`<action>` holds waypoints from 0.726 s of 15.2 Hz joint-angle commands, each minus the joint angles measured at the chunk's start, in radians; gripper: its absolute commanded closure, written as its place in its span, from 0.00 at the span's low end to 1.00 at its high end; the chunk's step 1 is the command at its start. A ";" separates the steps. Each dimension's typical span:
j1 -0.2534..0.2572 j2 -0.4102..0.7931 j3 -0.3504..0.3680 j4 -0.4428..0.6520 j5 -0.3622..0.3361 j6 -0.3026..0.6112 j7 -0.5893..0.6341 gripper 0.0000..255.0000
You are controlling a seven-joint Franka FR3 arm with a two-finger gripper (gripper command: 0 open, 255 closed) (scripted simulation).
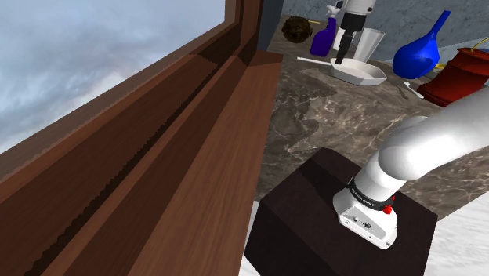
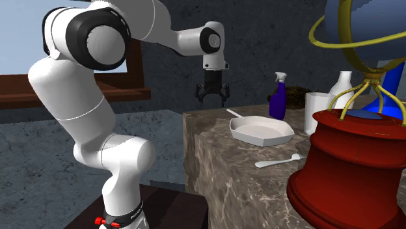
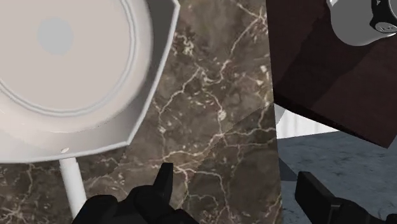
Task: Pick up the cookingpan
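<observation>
Big wooden window frame (image 1: 157,157) sweeps across the left of the shoulder view. The white arm (image 2: 68,97) towers at the left of the second exterior view, rising off its dark stand (image 1: 313,212), seen at the shoulder view's lower right. The brown marble counter (image 1: 337,118) spreads across that view's middle and upper right. At the second exterior view's right edge stands a globe (image 2: 354,156) on a red base, with a blue vase (image 1: 421,53) at the shoulder view's top right. And there's the cookingpan (image 2: 260,132) — white, flat on the marble, centre-right of the second exterior view, its handle (image 2: 234,114) pointing up-left toward the gripper (image 2: 213,99). The gripper hangs over the counter's edge, left of the pan, fingers (image 3: 162,184) spread apart and clasping nothing — the handle lies just beside one finger, untouched. A blue spray bottle (image 2: 278,96) stands behind the pan, a white cup (image 2: 319,112) to its right, a small white spoon (image 2: 276,161) in front.
</observation>
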 commanded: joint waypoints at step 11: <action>0.004 0.540 -0.263 0.418 0.286 0.062 -0.539 0.00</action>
